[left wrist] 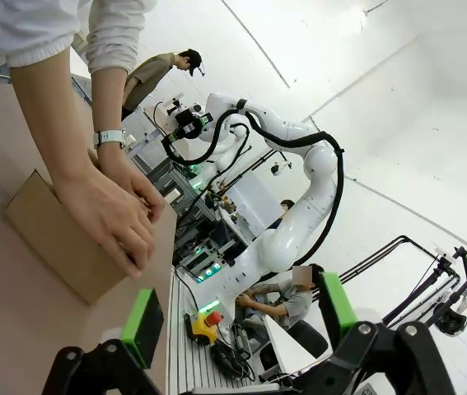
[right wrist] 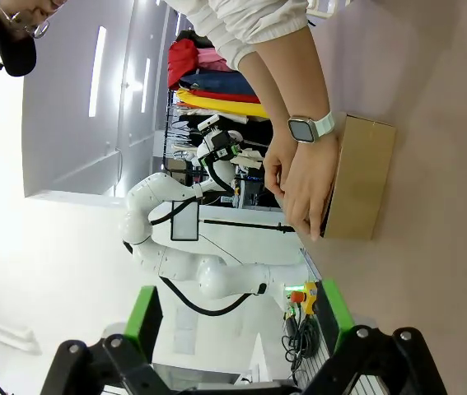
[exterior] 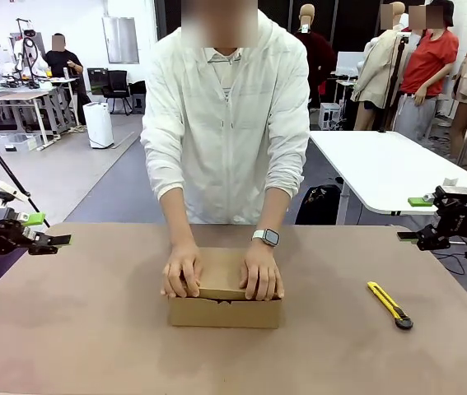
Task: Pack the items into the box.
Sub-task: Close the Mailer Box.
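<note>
The box (exterior: 225,298) sits at the middle of the table (exterior: 85,329), its lid flap down, long axis running left to right. The person at the far side has both hands on top of it: one hand (exterior: 183,271) on the left part of the lid, the other hand (exterior: 263,271), with a watch (exterior: 266,238) on that wrist, on the right part, fingers curling over the near edge. The pouch and stapler cannot be seen on the table; judged from the closed lid, they are likely inside already, though that cannot be confirmed. The left gripper (exterior: 49,241) hovers at the table's left edge, fingers spread with nothing between them; its wrist view confirms the green pads (left wrist: 142,325) stand apart and empty. The right gripper (exterior: 418,220) hovers at the far right, above the table edge, fingers likewise spread and empty, as the right wrist view's pads (right wrist: 144,317) show. A yellow-and-black utility knife (exterior: 389,304) lies on the right side, between the box and the right arm, well apart from both. Each gripper points inward toward the box, which lies well apart from both and roughly midway between them; neither arm is clearly nearer. The person's hands cover the lid, so any robot approach would be obstructed. Packing appears at or near completion.
</note>
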